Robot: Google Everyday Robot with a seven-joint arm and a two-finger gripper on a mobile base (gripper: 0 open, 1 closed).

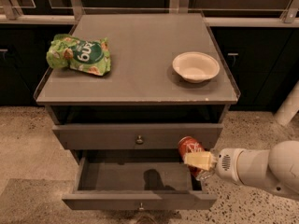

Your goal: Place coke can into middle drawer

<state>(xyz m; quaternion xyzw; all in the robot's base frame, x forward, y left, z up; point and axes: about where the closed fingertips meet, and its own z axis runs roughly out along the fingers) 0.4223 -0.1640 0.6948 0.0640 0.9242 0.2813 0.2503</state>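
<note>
Coke can: the small red aluminium soda can [188, 148] hangs in the air over the right end of the open drawer, tilted, its top towards the closed drawer front above.
Gripper: the white two-finger gripper [196, 164] comes in from the right on a thick white arm [264, 168], and the jaws are clenched on the red can. One pale pad lies across the can's front.
Why held so: in my judgement the side grip keeps the can's lower end free, so it can go down into the drawer without the arm meeting the drawer front.
Middle drawer: the wide shallow grey drawer [121, 177] is pulled out and shows a bare floor with a dark shadow on it, so it seems ready to receive the can.
Upper drawer: the same kind of grey drawer with a round metal knob [139, 139] is shut, which leaves free room above the open one.
Desk: the flat grey top [140, 41] carries a green crisp bag [79, 55] on the left and a pale round bowl [195, 66] on the right, both well apart from the can.
Hidden: the second jaw is behind the can, and the can's middle is covered by the gripper.
Hard to tell: whether the can is fully inside the drawer's outline or over its right wall.
Cut off: the arm leaves at the right edge.
</note>
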